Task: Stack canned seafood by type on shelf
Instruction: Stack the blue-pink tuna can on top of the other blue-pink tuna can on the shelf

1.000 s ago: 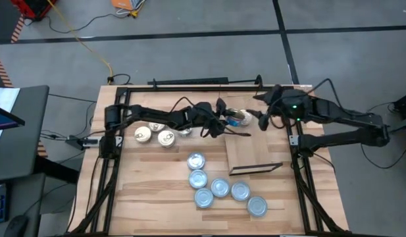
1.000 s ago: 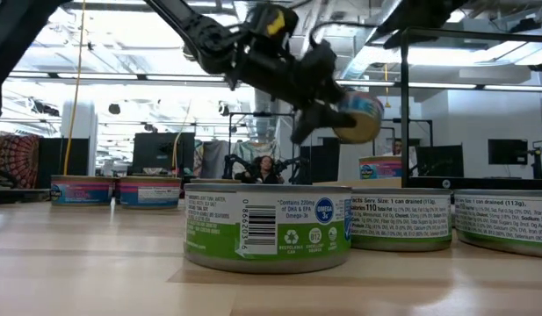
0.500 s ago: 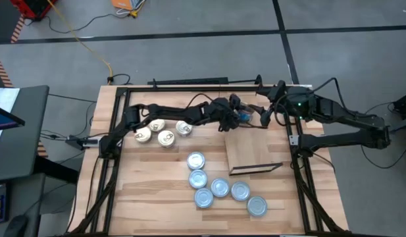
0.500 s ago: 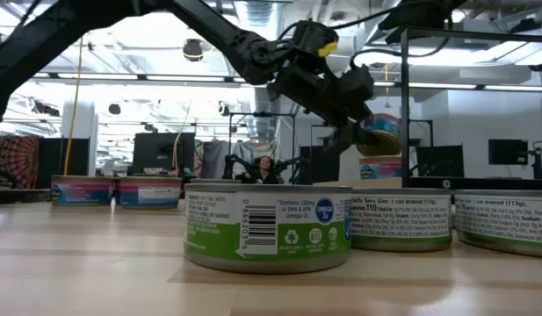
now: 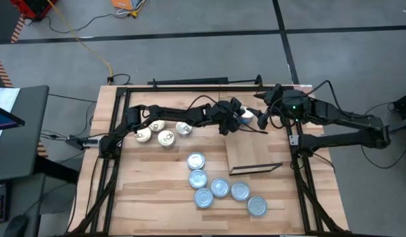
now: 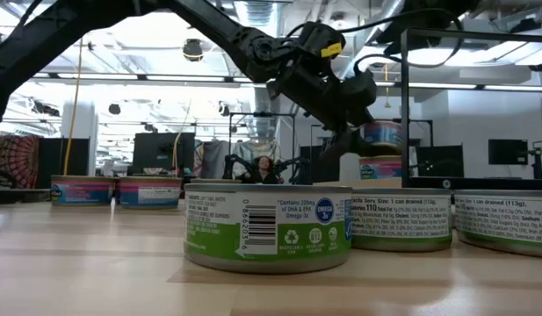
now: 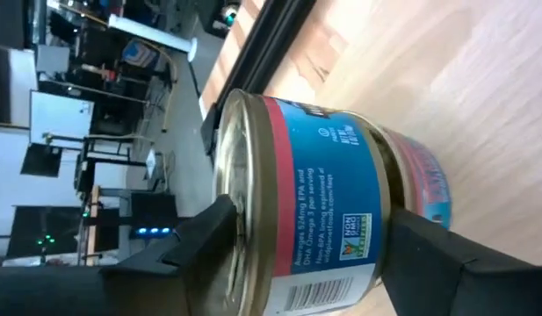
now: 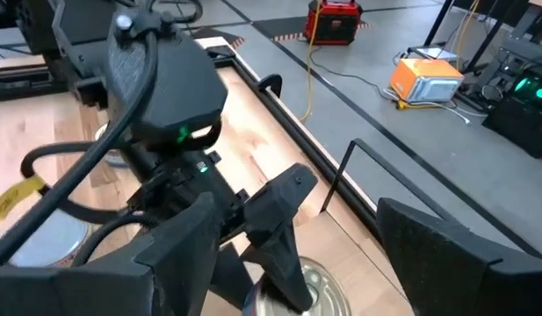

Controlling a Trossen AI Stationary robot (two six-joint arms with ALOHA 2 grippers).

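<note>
A blue-and-red-labelled tin [image 7: 314, 211] stands on a second tin [image 6: 380, 168] at the far end of the light-wood shelf [image 5: 252, 155]. My left gripper [image 5: 237, 121] reaches in from the table's left, open, one finger on either side of the top tin [image 6: 382, 136]. My right gripper [image 5: 263, 120] hangs open just right of the stack, holding nothing. Several gold-topped tins [image 5: 166, 137] rest on the tabletop at the far left. Several silvery-topped tins [image 5: 220, 187] rest on it near the front. My left gripper has one finger [image 7: 200, 241] at the top tin's lid rim [image 7: 231, 189] and the other finger [image 7: 446, 259] by its bottom edge. Whether they touch the tin I cannot tell. The tin stands level, its bottom on the tin below [image 7: 420, 180].
A black frame [image 5: 189, 85] runs round the tabletop, with uprights at left and right. A thin dark strip [image 5: 255, 168] lies across the shelf's near end. In the low view green-labelled tins [image 6: 266, 224] stand close in front.
My left gripper has carried the tin toward the table's right and a little down, over the shelf's far end. The tin hung tilted in the gripper before; now it stands level on the other tin.
</note>
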